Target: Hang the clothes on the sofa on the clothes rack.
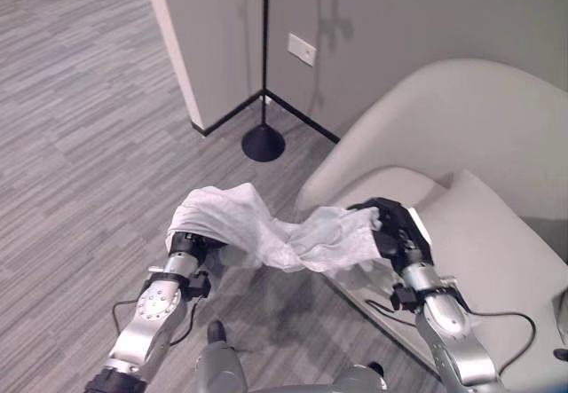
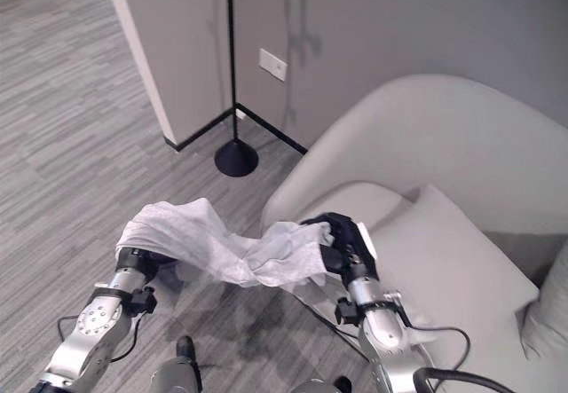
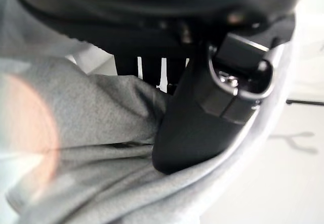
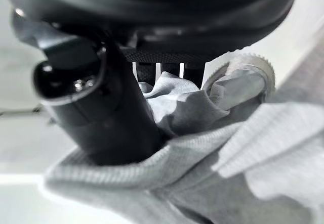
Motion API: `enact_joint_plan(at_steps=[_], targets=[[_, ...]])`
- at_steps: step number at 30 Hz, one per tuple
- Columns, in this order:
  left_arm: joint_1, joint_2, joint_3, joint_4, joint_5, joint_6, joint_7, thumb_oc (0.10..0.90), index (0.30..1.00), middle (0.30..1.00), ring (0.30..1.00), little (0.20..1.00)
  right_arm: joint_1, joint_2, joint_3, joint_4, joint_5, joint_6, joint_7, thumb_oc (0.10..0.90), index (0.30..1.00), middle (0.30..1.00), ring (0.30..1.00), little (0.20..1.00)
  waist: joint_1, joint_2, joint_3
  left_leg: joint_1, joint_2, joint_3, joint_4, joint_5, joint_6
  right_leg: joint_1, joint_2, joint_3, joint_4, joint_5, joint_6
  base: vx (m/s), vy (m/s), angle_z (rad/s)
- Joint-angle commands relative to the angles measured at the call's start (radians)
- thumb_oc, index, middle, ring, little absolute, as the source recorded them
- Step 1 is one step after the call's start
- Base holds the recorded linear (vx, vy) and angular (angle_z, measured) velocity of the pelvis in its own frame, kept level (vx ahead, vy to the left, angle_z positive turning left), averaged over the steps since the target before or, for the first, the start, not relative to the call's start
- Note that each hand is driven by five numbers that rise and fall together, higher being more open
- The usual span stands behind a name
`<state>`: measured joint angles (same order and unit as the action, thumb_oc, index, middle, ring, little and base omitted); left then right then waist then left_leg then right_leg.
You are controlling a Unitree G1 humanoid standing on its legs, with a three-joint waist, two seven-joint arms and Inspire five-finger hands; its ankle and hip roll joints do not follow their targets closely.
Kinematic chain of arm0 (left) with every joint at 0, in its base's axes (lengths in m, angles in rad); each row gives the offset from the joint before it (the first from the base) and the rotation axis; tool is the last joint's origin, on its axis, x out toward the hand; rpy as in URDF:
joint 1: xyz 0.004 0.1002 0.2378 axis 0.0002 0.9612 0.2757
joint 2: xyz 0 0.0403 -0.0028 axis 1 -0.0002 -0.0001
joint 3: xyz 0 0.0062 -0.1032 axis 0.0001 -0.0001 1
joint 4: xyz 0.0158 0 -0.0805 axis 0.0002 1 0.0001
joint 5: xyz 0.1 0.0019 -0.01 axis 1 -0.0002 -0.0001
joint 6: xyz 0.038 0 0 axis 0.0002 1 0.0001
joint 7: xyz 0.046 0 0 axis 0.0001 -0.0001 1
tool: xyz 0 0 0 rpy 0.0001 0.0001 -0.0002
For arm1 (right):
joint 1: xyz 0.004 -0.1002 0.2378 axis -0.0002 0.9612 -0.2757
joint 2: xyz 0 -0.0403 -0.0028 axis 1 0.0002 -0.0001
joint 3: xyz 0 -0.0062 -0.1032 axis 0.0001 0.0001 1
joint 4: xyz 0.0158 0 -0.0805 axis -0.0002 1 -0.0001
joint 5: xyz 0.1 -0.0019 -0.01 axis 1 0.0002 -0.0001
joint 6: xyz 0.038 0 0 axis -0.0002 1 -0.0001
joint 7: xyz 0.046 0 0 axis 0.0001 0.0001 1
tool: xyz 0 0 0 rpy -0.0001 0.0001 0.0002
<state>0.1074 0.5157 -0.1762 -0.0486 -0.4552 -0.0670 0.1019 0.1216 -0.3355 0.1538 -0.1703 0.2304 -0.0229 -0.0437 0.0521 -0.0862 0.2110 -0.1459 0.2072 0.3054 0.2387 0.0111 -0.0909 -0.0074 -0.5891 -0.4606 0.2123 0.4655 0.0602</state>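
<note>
Soft grey cloth (image 1: 266,229) sags in the air between both hands beside the sofa (image 1: 497,233), left hand (image 1: 191,244) and right hand (image 1: 395,229) each curling fingers round an end; light, limp, best gripped by bunched edges.

Grey wood-grain plank floor (image 1: 80,100) fills the left. Pale walls (image 1: 426,11) with black baseboard meet at upper centre, bearing a white wall plate (image 1: 302,50). A light-grey sofa (image 1: 461,136) sits right.
</note>
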Motion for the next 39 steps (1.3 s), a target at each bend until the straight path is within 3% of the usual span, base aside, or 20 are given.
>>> enact_joint_plan(at_steps=[1, 4, 7, 10, 13, 15, 18, 19, 20, 21, 22, 23, 24, 27, 28, 32, 33, 35, 37, 39], targets=[[-0.037, -0.052, 0.066, -0.18, 0.071, -0.112, -0.003, 0.4, 0.3, 0.3, 0.3, 0.3, -0.072, -0.06, -0.098, -0.083, -0.012, -0.105, -0.001, 0.4, 0.3, 0.3, 0.3, 0.3, -0.035, 0.014, -0.061, 0.093, -0.072, -0.049, -0.195, -0.047, 0.075, 0.002, 0.136, 0.073, 0.119, -0.318, 0.109, 0.3, 0.685, 0.41], [0.005, -0.063, 0.086, -0.177, 0.091, -0.106, -0.017, 0.4, 0.3, 0.3, 0.3, 0.3, -0.019, -0.067, -0.128, -0.095, 0.006, -0.11, 0.016, 0.4, 0.3, 0.3, 0.3, 0.3, -0.041, 0.019, -0.045, 0.172, -0.122, -0.052, -0.273, -0.049, 0.098, -0.082, 0.289, 0.079, 0.17, -0.457, 0.074, 0.18, 0.314, 0.46], [0.015, -0.072, 0.108, -0.174, 0.112, -0.099, -0.01, 0.4, 0.3, 0.3, 0.3, 0.3, -0.001, -0.067, -0.142, -0.093, 0.028, -0.116, 0.015, 0.4, 0.3, 0.3, 0.3, 0.3, -0.053, 0.008, -0.015, 0.231, -0.144, -0.052, -0.295, -0.061, 0.101, -0.181, 0.38, 0.045, 0.106, -0.443, 0.055, 0.16, 0.117, 0.0], [-0.011, -0.089, 0.102, -0.151, 0.143, -0.099, -0.009, 0.4, 0.3, 0.3, 0.3, 0.3, 0.003, -0.058, -0.152, -0.091, 0.05, -0.131, 0.006, 0.4, 0.3, 0.3, 0.3, 0.3, -0.091, -0.003, -0.002, 0.309, -0.175, -0.096, -0.304, -0.13, 0.093, -0.246, 0.453, 0.077, -0.058, -0.4, 0.095, 0.32, 0.057, 0.14], [-0.025, -0.109, 0.092, -0.148, 0.177, -0.11, -0.034, 0.4, 0.3, 0.3, 0.3, 0.3, -0.004, -0.054, -0.146, -0.088, 0.038, -0.132, -0.004, 0.4, 0.3, 0.3, 0.3, 0.3, -0.099, -0.008, -0.004, 0.356, -0.193, -0.106, -0.28, -0.184, 0.087, -0.227, 0.421, 0.043, -0.203, -0.337, 0.097, 0.35, -0.032, 0.56], [-0.032, -0.115, 0.089, -0.142, 0.191, -0.114, -0.031, 0.4, 0.3, 0.3, 0.3, 0.3, -0.022, -0.046, -0.134, -0.066, 0.033, -0.134, -0.011, 0.4, 0.3, 0.3, 0.3, 0.3, -0.101, -0.004, -0.014, 0.374, -0.199, -0.11, -0.263, -0.199, 0.086, -0.22, 0.418, 0.039, -0.178, -0.322, 0.095, 0.31, 0.001, 0.13], [-0.016, -0.142, 0.096, -0.142, 0.174, -0.118, -0.012, 0.4, 0.3, 0.3, 0.3, 0.3, -0.064, -0.046, -0.105, -0.037, 0.015, -0.127, -0.027, 0.4, 0.3, 0.3, 0.3, 0.3, -0.093, 0.035, -0.074, 0.415, -0.176, -0.103, -0.199, -0.256, 0.072, -0.155, 0.447, -0.008, -0.159, -0.378, 0.074, 0.55, 0.029, 0.17], [-0.018, -0.151, 0.092, -0.138, 0.164, -0.123, -0.009, 0.4, 0.3, 0.3, 0.3, 0.3, -0.072, -0.05, -0.101, -0.028, 0.02, -0.131, -0.026, 0.4, 0.3, 0.3, 0.3, 0.3, -0.094, 0.046, -0.089, 0.406, -0.16, -0.091, -0.139, -0.233, 0.049, -0.126, 0.461, -0.026, -0.174, -0.384, 0.062, 0.37, -0.102, -0.21], [-0.026, -0.146, 0.1, -0.138, 0.156, -0.131, 0.003, 0.4, 0.3, 0.3, 0.3, 0.3, -0.081, -0.06, -0.108, -0.01, 0.028, -0.141, -0.034, 0.4, 0.3, 0.3, 0.3, 0.3, -0.093, 0.055, -0.111, 0.369, -0.108, -0.058, -0.005, -0.136, -0.016, -0.069, 0.477, -0.049, -0.223, -0.385, 0.047, 0.36, -0.114, -0.14], [-0.026, -0.146, 0.1, -0.139, 0.156, -0.131, 0.004, 0.4, 0.3, 0.3, 0.3, 0.3, -0.082, -0.06, -0.108, -0.009, 0.028, -0.142, -0.034, 0.4, 0.3, 0.3, 0.3, 0.3, -0.095, 0.055, -0.111, 0.362, -0.102, -0.061, 0.006, -0.138, -0.022, -0.067, 0.482, -0.052, -0.23, -0.383, 0.044, 0.39, -0.187, 0.06], [-0.034, -0.13, 0.115, -0.141, 0.167, -0.145, 0.021, 0.4, 0.3, 0.3, 0.3, 0.3, -0.082, -0.075, -0.114, -0.006, 0.044, -0.155, -0.033, 0.4, 0.3, 0.3, 0.3, 0.3, -0.094, 0.048, -0.114, 0.294, -0.032, -0.007, 0.183, -0.035, -0.076, -0.012, 0.495, -0.063, -0.284, -0.399, 0.016, 0.15, -0.125, 0.22], [-0.034, -0.129, 0.114, -0.141, 0.168, -0.145, 0.022, 0.4, 0.3, 0.3, 0.3, 0.3, -0.083, -0.075, -0.114, -0.005, 0.045, -0.156, -0.033, 0.4, 0.3, 0.3, 0.3, 0.3, -0.094, 0.049, -0.114, 0.287, -0.026, -0.01, 0.196, -0.037, -0.082, -0.01, 0.502, -0.064, -0.29, -0.398, 0.011, 0.31, -0.192, 0.21], [-0.041, -0.128, 0.126, -0.139, 0.172, -0.155, 0.045, 0.4, 0.3, 0.3, 0.3, 0.3, -0.077, -0.087, -0.116, -0.002, 0.033, -0.159, -0.039, 0.4, 0.3, 0.3, 0.3, 0.3, -0.09, 0.034, -0.106, 0.226, 0.045, 0.036, 0.328, 0.017, -0.098, 0.032, 0.508, -0.062, -0.3, -0.444, -0.012, 0.15, -0.115, 0.04], [-0.042, -0.142, 0.126, -0.13, 0.152, -0.153, 0.046, 0.4, 0.3, 0.3, 0.3, 0.3, -0.062, -0.1, -0.121, -0.007, 0.023, -0.155, -0.041, 0.4, 0.3, 0.3, 0.3, 0.3, -0.085, 0.023, -0.092, 0.2, 0.126, 0.099, 0.359, 0.001, -0.08, 0.067, 0.507, -0.052, -0.3, -0.472, -0.02, 0.22, -0.01, -0.18], [-0.033, -0.157, 0.121, -0.127, 0.136, -0.141, 0.04, 0.4, 0.3, 0.3, 0.3, 0.3, -0.051, -0.106, -0.131, -0.013, 0.022, -0.157, -0.037, 0.4, 0.3, 0.3, 0.3, 0.3, -0.075, 0.013, -0.08, 0.157, 0.139, 0.102, 0.285, -0.054, -0.055, 0.087, 0.489, -0.035, -0.3, -0.483, -0.009, 0.2, 0.109, -0.18], [-0.006, -0.167, 0.098, -0.135, 0.135, -0.137, 0.014, 0.4, 0.3, 0.3, 0.3, 0.3, -0.021, -0.117, -0.139, -0.026, 0.03, -0.159, -0.013, 0.4, 0.3, 0.3, 0.3, 0.3, -0.073, 0.019, -0.077, 0.116, 0.114, 0.052, 0.085, -0.068, -0.05, 0.098, 0.458, 0.007, -0.3, -0.5, 0.013, 0.17, 0.244, -0.42], [0.004, -0.168, 0.093, -0.138, 0.133, -0.14, 0.008, 0.4, 0.3, 0.3, 0.3, 0.3, -0.016, -0.12, -0.137, -0.025, 0.027, -0.158, -0.009, 0.4, 0.3, 0.3, 0.3, 0.3, -0.069, 0.024, -0.073, 0.098, 0.121, 0.024, 0.02, -0.047, -0.058, 0.108, 0.453, 0.021, -0.3, -0.506, 0.017, 0.1, 0.212, -0.39], [0.009, -0.171, 0.086, -0.136, 0.135, -0.145, 0.011, 0.4, 0.3, 0.3, 0.3, 0.3, -0.012, -0.128, -0.13, -0.026, 0.014, -0.156, -0.007, 0.4, 0.3, 0.3, 0.3, 0.3, -0.059, 0.037, -0.064, 0.078, 0.137, -0.032, -0.15, 0.09, -0.073, 0.135, 0.445, 0.037, -0.3, -0.509, 0.021, 0.24, 0.323, -0.58], [-0.001, -0.171, 0.078, -0.132, 0.143, -0.151, 0.03, 0.4, 0.3, 0.3, 0.3, 0.3, -0.013, -0.137, -0.125, -0.021, 0.012, -0.155, -0.016, 0.4, 0.3, 0.3, 0.3, 0.3, -0.044, 0.055, -0.05, 0.037, 0.187, -0.153, -0.306, 0.189, -0.113, 0.186, 0.441, 0.103, -0.282, -0.552, 0.032, 0.39, 0.37, -0.62], [-0.012, -0.168, 0.078, -0.128, 0.149, -0.156, 0.041, 0.4, 0.3, 0.3, 0.3, 0.3, -0.023, -0.14, -0.12, -0.016, 0.013, -0.156, -0.021, 0.4, 0.3, 0.3, 0.3, 0.3, -0.037, 0.061, -0.048, 0.014, 0.2, -0.213, -0.317, 0.194, -0.124, 0.201, 0.433, 0.136, -0.272, -0.571, 0.038, 0.35, 0.362, -0.66]])
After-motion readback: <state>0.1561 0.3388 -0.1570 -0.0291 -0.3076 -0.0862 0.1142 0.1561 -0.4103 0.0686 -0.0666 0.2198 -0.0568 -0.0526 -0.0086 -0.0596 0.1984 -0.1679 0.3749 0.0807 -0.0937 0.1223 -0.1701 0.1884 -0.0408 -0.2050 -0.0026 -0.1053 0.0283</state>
